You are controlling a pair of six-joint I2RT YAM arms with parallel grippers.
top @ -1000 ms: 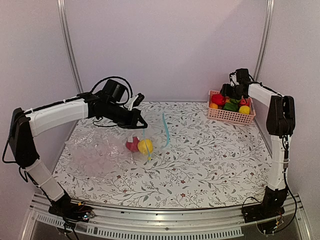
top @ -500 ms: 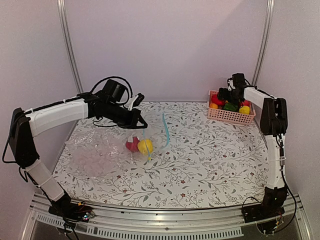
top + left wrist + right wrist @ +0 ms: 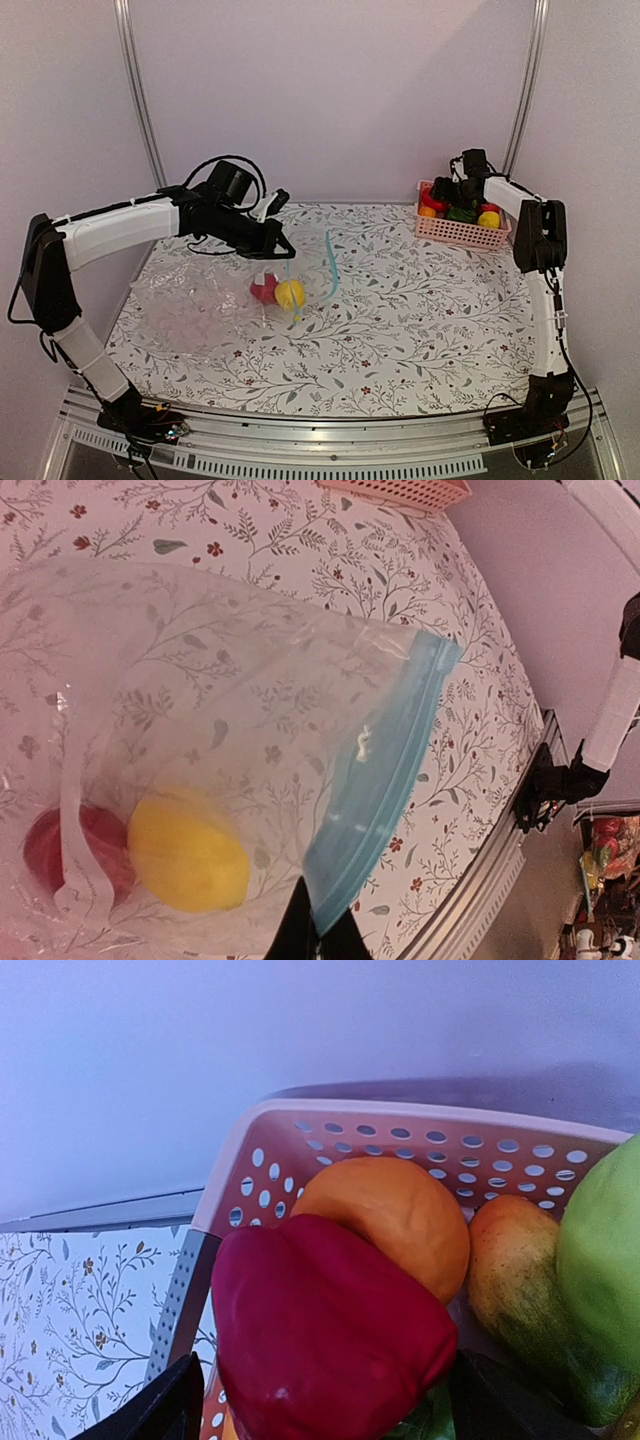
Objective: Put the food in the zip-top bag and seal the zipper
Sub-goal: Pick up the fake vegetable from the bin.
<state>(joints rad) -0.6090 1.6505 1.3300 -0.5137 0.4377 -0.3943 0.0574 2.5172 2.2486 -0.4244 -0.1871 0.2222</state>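
left tool (image 3: 318,932) clamped on zipper (image 3: 385,780) end | zip-top bag (image 3: 250,670) spread just ahead of it, yellow fruit (image 3: 190,852) and red piece (image 3: 55,848) inside | bag should handle limp, slippery: take the stiffer strip | right tool (image 3: 335,1405) spread, straddling red bell pepper (image 3: 320,1335) in basket (image 3: 420,1130); contact unclear

Blue-teal zipper (image 3: 383,785); pink basket (image 3: 461,233)

From high up at the near side we looked down on the whole surface (image 3: 400,330). Our left wrist camera hung close over the zip-top bag (image 3: 250,680), and our right one looked closely into the pink basket (image 3: 400,1135); the top view showed both too.
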